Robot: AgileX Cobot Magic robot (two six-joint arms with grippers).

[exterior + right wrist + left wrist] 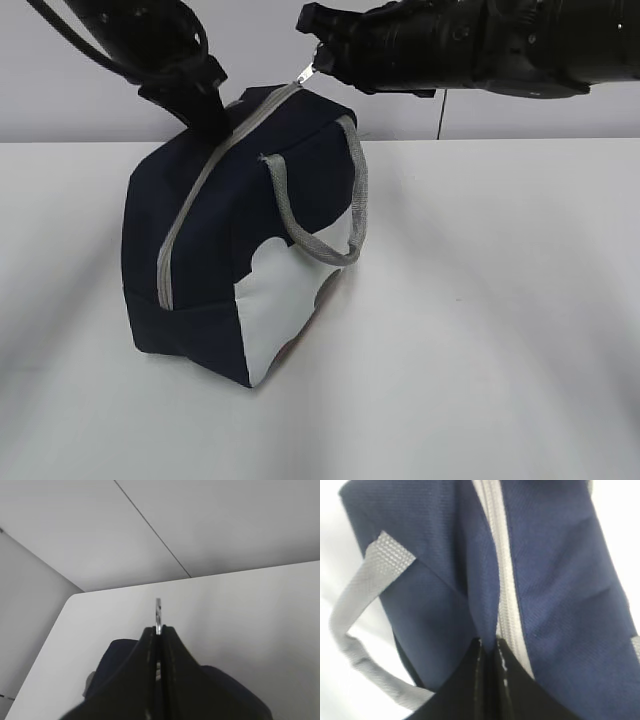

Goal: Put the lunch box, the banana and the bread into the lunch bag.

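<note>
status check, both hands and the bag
Left hand shut on lunch bag fabric by the zipper band. Right hand shut on zipper pull. Bag zipped.

The lunch bag (200, 250) stands on the table (500, 330), left of the table's middle. The left gripper (212, 122) sits on the bag's top, on the fabric just beside the zipper (190, 205). The right gripper (318, 62) is above the bag's far upper end, pinching the zipper pull (305, 72).
</note>
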